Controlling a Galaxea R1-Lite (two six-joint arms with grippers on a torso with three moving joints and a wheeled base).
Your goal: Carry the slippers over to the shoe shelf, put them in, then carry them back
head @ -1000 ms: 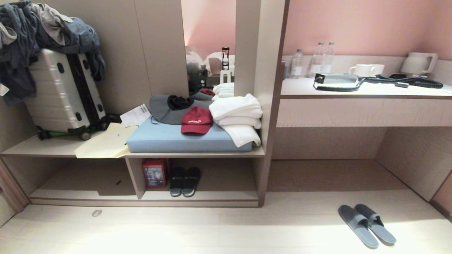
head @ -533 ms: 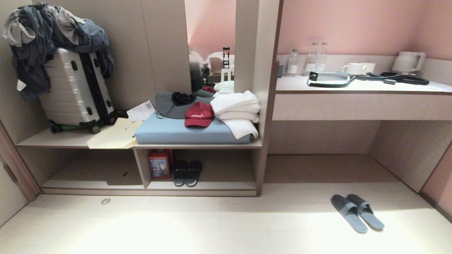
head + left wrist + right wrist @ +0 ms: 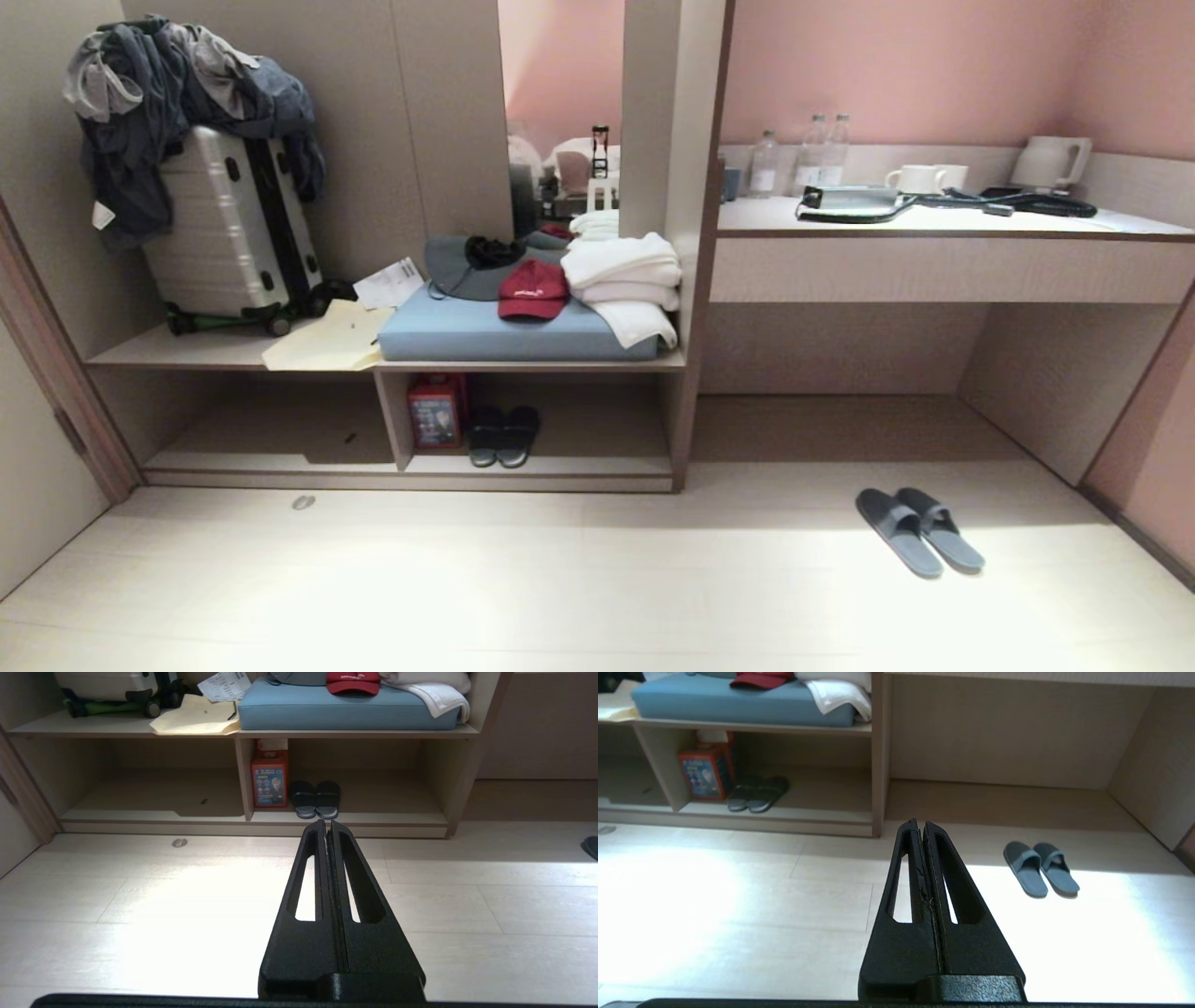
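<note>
Slippers (image 3: 919, 530) sat together on floor below desk counter (image 3: 943, 269), well apart from shoe shelf (image 3: 532, 467). From right gripper (image 3: 922, 826), pair lay at about two o'clock, toes pointing roughly eleven, long axes running away from robot. Right gripper judged nearer; left gripper (image 3: 326, 823) faced shelf, slippers at far three o'clock. Both grippers pressed fully together, holding nothing. Pair: flat, dark slate-blue bands, lighter grey-blue insoles.

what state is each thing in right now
slippers: side by side on the floor, untouched
shoe shelf: right cubby holds a black pair and a red box
left gripper: shut, empty
right gripper: shut, empty
suitcase: upright, clothes heaped on top
</note>
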